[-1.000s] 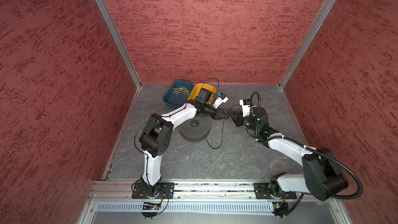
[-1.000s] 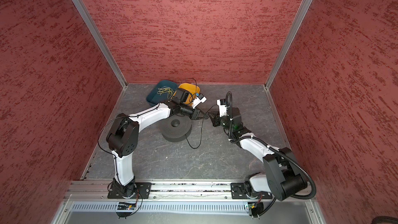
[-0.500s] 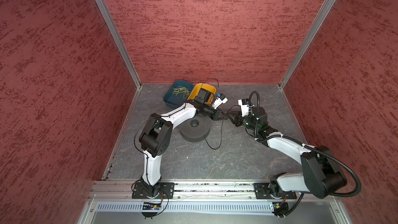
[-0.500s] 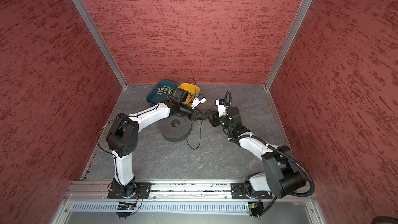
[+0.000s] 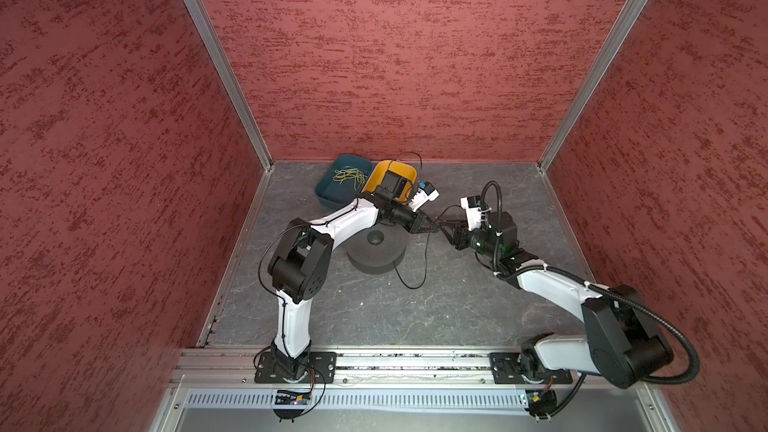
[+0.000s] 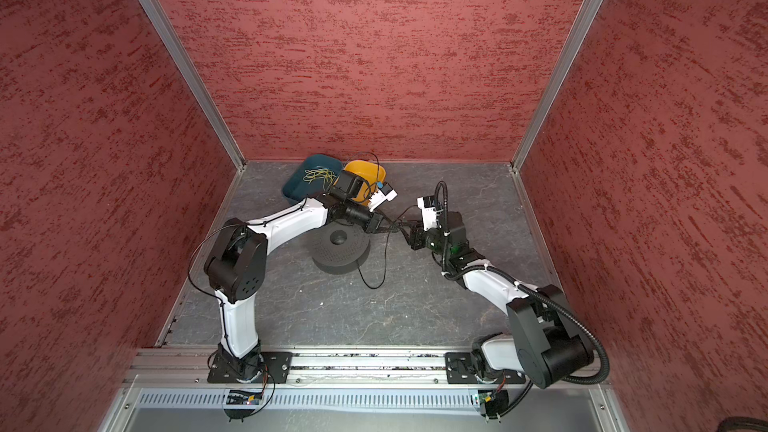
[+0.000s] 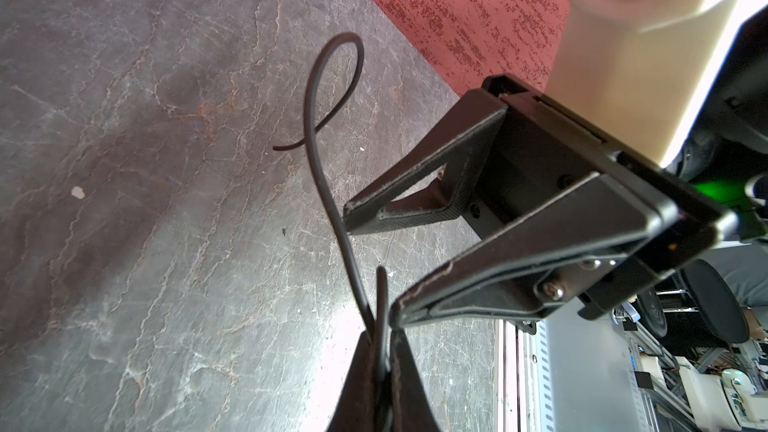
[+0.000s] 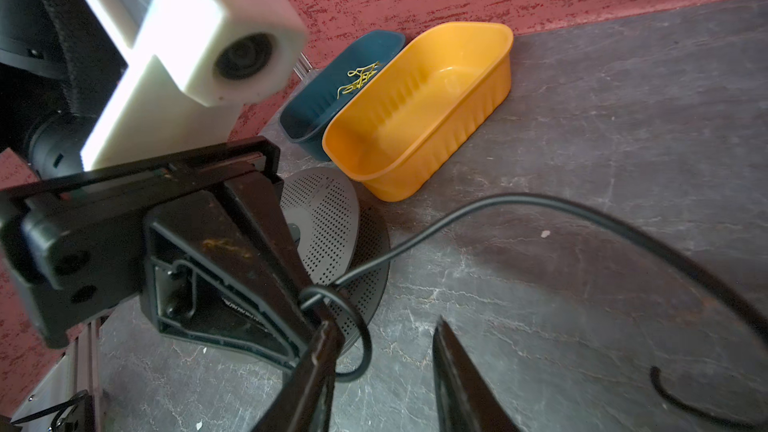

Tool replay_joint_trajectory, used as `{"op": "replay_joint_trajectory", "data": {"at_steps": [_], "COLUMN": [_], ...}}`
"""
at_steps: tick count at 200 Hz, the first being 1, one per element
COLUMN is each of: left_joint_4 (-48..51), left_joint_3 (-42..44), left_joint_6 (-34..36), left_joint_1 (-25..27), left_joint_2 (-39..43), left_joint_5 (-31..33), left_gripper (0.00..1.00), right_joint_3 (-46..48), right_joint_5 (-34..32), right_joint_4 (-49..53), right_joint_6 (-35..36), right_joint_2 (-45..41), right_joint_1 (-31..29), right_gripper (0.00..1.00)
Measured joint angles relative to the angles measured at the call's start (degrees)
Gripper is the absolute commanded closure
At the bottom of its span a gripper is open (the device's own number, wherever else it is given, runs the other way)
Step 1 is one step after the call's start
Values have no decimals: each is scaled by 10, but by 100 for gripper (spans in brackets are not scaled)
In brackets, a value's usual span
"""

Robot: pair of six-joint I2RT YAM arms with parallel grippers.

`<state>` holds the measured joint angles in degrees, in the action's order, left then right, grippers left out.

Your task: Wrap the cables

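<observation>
Left pincer (image 7: 381, 338) clamped on cable (image 7: 308, 118); right pincer (image 7: 372, 265) parted, empty, just beside it. Perforated disc (image 8: 332, 218), orange tub (image 8: 415, 118) behind left pincer, seen from right wrist, not in left wrist view.

Bright even light; wrist close-ups blurred, glary.

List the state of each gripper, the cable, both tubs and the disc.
left gripper: shut on the cable.
right gripper: open, fingers apart next to the cable, gripping nothing.
cable: slack and looping, pinched only by the left gripper, one end free.
orange tub: upright, empty.
blue tub: upright, holding yellow-green strands.
black disc: lying flat on the table.
</observation>
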<state>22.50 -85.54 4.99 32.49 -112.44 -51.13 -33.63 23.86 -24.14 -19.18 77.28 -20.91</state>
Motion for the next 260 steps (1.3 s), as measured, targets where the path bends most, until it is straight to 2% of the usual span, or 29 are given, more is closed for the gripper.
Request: {"op": "replay_joint_trajectory", "data": {"at_steps": [50, 66, 88, 91, 101, 120, 130, 139, 147, 158, 196, 236, 260], "left_joint_4": [7, 7, 7, 7, 5, -10, -23, -38, -48, -66, -110, -129, -136], "left_joint_3": [0, 0, 0, 0, 2, 21, 38, 57, 69, 83, 100, 101, 99], "left_joint_6": [20, 25, 28, 28, 28, 11, 3, -11, -21, -39, -69, -70, -64], "left_joint_1": [3, 4, 4, 4, 2, -5, -11, -18, -24, -31, -31, 12, 18], "left_joint_2": [4, 5, 5, 5, 5, 17, 30, 45, 58, 76, 106, 103, 94], "left_joint_5": [-1, 0, -1, 0, -2, -10, -15, -19, -22, -25, -2, 48, 66], "left_gripper": [100, 100, 100, 97, 77, 56, 49, 47, 47, 53, 82, 87, 87], "right_joint_3": [-1, -1, -2, -2, -3, -3, -4, -6, -10, -19, -45, -51, -51], "right_joint_5": [21, 34, 42, 42, 42, 32, 24, 16, 11, 2, -23, -42, -47], "right_joint_4": [-28, -35, -42, -43, -44, -37, -28, -19, -9, 6, 48, 82, 96], "right_joint_6": [-9, -15, -23, -21, -28, -40, -46, -54, -60, -67, -95, -113, -117], "right_joint_2": [32, 40, 41, 41, 41, 37, 33, 29, 25, 21, 9, 6, 6], "right_joint_1": [0, 0, -1, -1, -1, -2, -3, -3, -3, -3, -3, -3, -3], "right_gripper": [72, 81, 99, 100, 100, 100, 100, 100, 100, 100, 100, 100, 100]}}
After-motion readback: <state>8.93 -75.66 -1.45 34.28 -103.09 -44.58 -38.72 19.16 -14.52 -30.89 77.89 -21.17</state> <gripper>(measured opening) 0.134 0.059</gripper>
